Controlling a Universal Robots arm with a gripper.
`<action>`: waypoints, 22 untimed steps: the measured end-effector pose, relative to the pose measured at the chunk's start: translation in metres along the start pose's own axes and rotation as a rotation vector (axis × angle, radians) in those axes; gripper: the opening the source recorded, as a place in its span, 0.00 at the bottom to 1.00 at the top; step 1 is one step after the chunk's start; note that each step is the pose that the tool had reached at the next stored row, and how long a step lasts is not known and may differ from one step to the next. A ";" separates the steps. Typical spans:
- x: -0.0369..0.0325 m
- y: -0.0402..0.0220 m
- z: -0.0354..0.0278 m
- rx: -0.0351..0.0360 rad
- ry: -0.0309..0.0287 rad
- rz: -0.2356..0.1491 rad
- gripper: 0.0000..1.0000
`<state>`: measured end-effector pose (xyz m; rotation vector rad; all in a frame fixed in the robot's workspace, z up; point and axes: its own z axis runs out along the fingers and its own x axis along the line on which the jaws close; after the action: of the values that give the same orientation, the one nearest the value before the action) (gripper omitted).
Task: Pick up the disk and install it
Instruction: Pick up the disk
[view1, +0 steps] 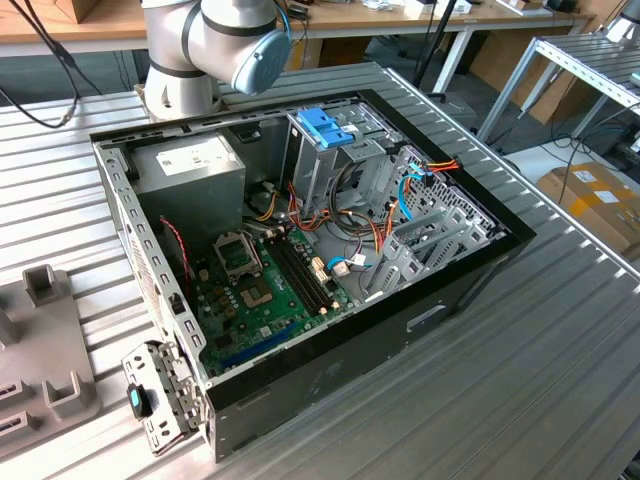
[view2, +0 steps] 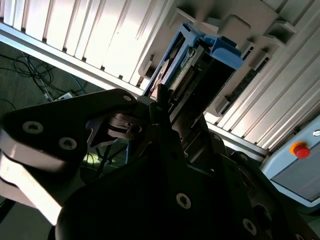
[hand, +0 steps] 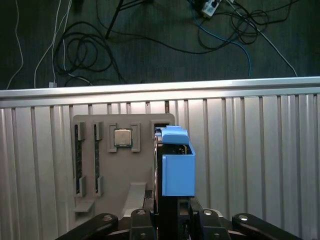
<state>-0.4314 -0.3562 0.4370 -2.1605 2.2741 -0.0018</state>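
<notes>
The disk (hand: 177, 165) stands on edge in its light-blue carrier, over the grey holder tray (hand: 125, 180) on the ribbed table. Its lower end sits between the black fingers of my gripper (hand: 167, 214), which looks shut on it. In the second wrist view the disk (view2: 220, 50) reaches away from the gripper (view2: 162, 100) toward the tray, its connector edge showing. Whether it still touches the tray I cannot tell. In the exterior view the open computer case (view1: 470, 270) lies on the table with its tall metal drive cage (view1: 335, 165) near the back.
A processor chip (hand: 123, 137) rests in a pocket of the tray, and slots line its side. A blue latch (view1: 325, 127) tops the drive cage. The arm's base (view1: 210, 50) stands behind the case. Cables lie on the floor beyond the table edge (hand: 160, 90). A red button (view2: 300, 149) sits nearby.
</notes>
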 end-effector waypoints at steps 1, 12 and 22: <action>0.0000 0.0000 -0.0017 -0.0001 0.0001 0.000 0.35; 0.0000 0.0000 -0.0041 -0.0001 0.0000 0.000 0.35; -0.0001 -0.0001 -0.0115 -0.0001 0.0000 0.000 0.35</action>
<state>-0.4314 -0.3562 0.4485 -2.1606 2.2742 -0.0018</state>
